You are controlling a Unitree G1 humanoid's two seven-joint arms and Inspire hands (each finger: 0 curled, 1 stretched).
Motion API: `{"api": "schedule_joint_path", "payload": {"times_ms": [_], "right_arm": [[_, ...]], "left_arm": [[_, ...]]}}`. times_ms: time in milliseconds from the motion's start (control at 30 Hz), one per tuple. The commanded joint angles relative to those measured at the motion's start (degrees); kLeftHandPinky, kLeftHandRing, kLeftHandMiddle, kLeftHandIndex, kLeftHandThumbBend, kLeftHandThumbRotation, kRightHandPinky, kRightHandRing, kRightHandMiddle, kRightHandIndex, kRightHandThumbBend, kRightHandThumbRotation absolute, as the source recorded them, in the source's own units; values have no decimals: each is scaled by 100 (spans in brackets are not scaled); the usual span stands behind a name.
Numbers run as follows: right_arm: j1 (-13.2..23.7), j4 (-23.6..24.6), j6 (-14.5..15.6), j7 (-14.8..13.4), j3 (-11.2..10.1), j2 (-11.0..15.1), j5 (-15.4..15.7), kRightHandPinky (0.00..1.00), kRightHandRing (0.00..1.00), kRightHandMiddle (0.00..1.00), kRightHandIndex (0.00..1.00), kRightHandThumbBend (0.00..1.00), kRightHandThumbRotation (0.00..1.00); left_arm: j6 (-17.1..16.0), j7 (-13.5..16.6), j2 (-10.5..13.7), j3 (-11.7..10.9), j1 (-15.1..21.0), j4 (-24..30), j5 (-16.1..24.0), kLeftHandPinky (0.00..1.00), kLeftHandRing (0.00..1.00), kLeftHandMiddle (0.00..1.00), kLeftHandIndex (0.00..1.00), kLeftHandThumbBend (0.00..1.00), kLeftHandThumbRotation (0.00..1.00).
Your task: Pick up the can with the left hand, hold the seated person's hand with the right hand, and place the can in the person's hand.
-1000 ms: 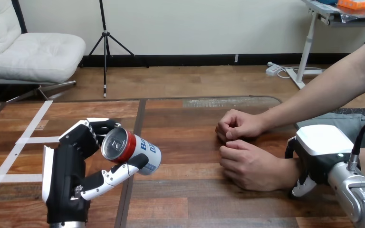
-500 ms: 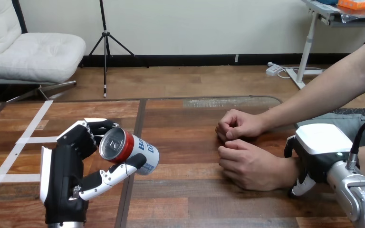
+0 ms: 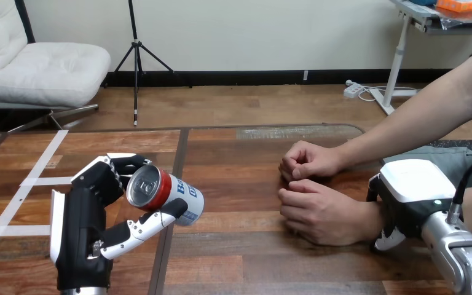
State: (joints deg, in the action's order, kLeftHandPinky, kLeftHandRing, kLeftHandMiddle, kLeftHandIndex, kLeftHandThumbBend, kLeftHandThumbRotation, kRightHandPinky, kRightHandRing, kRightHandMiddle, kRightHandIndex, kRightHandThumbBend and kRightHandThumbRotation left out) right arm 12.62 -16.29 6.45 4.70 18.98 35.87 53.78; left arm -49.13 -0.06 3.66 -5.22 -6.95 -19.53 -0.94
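My left hand (image 3: pixel 83 227) is shut on a red, white and blue can (image 3: pixel 166 195), fingers behind it and thumb under its front. The can lies tilted on its side above the wooden table (image 3: pixel 252 264), its silver top facing me. At the right, my right hand (image 3: pixel 413 187) sits over the wrist of the person's nearer hand (image 3: pixel 322 212), a finger curled down the far side and the thumb on the near side. That nearer hand rests on the table as a loose fist, knuckles up. The person's farther hand (image 3: pixel 307 161) lies fisted just beyond it.
White tape strips (image 3: pixel 37 166) cross the table's left part. A dark seam (image 3: pixel 178 153) runs down the table behind the can. Bare wood lies between the can and the person's hands.
My left hand has drifted slightly left and down with the can. The person's nearer hand and my right hand on its wrist have shifted a little left.
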Motion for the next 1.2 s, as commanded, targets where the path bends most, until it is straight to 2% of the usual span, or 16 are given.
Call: {"api": "schedule_joint_path", "payload": {"times_ms": [0, 233, 633, 1000, 1167], "right_arm": [[-168, -302, -146, -58, 201, -260, -184, 26, 34, 44, 51, 87, 0], [-169, -279, -168, -165, 154, -261, -311, 30, 38, 48, 51, 84, 0], [-145, -188, -75, -121, 148, -193, -345, 32, 39, 49, 51, 78, 0], [-109, -311, -186, -297, 125, -146, -353, 31, 39, 48, 50, 80, 0], [-82, -316, -133, -221, 96, -156, -396, 32, 39, 49, 50, 82, 0]], "left_arm": [[-67, 26, -37, -3, 167, 380, 43, 41, 42, 47, 50, 75, 0], [-71, 20, -44, 4, 179, 362, 33, 41, 42, 47, 50, 75, 0], [-106, 47, -53, -5, 222, 305, 84, 42, 42, 47, 50, 75, 0], [-25, 85, -90, 4, 204, 353, 115, 42, 42, 47, 50, 75, 0], [-42, 86, -88, 1, 215, 327, 118, 42, 42, 47, 50, 75, 0]]}}
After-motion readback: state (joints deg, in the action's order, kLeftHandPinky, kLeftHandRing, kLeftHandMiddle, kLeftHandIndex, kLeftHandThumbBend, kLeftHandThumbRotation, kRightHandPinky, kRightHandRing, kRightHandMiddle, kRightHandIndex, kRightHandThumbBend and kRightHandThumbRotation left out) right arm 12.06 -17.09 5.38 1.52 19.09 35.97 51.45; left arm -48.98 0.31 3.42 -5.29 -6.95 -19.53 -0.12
